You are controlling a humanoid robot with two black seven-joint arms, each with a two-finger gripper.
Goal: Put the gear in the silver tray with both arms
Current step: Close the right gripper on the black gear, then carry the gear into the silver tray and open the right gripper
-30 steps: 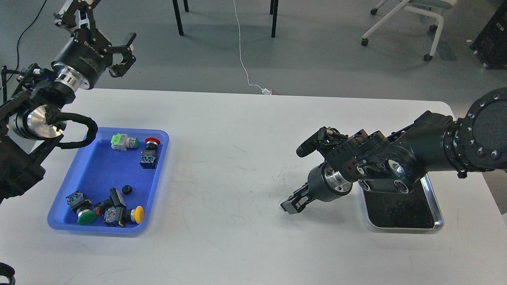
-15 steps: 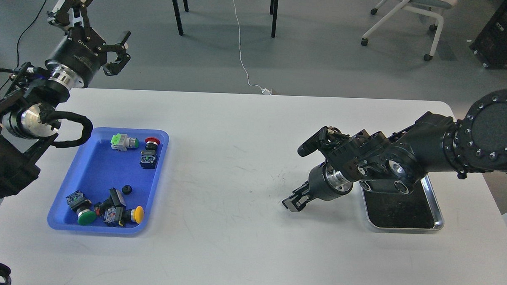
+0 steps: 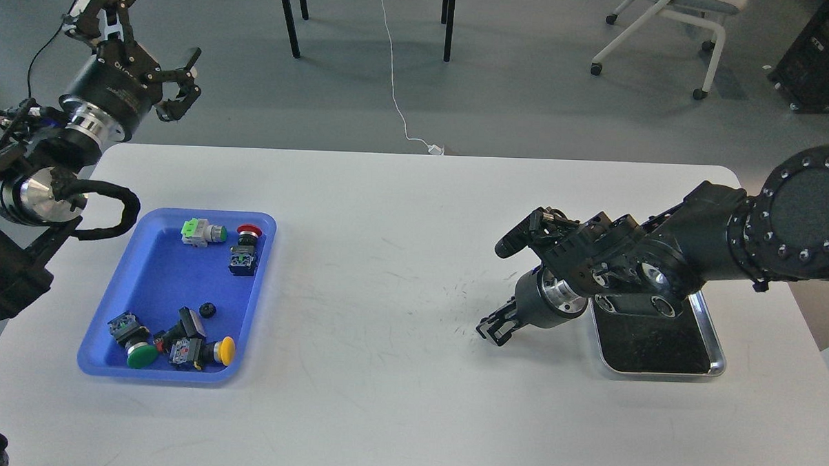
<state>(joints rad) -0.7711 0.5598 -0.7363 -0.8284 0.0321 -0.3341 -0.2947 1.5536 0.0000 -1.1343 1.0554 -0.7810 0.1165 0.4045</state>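
Both claws pull back; gear untouched

The left claw (image 3: 142, 47), fingers spread apart and empty, has drifted slightly left, still beyond the counter (image 3: 401, 212) edge, over the last second. The right claw (image 3: 495, 328) has drawn back toward the silver tray (image 3: 717, 361) just to its right; its fingers are nearly closed. Likely no pick has begun. One small black gear (image 3: 208, 310) lies in the one blue tray (image 3: 175, 376), well below the left claw, among about six push-button switches. One silver tray, apparently bare.

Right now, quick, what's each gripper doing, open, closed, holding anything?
Left gripper: open, holding nothing, raised beyond the table's far edge.
Right gripper: nearly closed, holding nothing visible.
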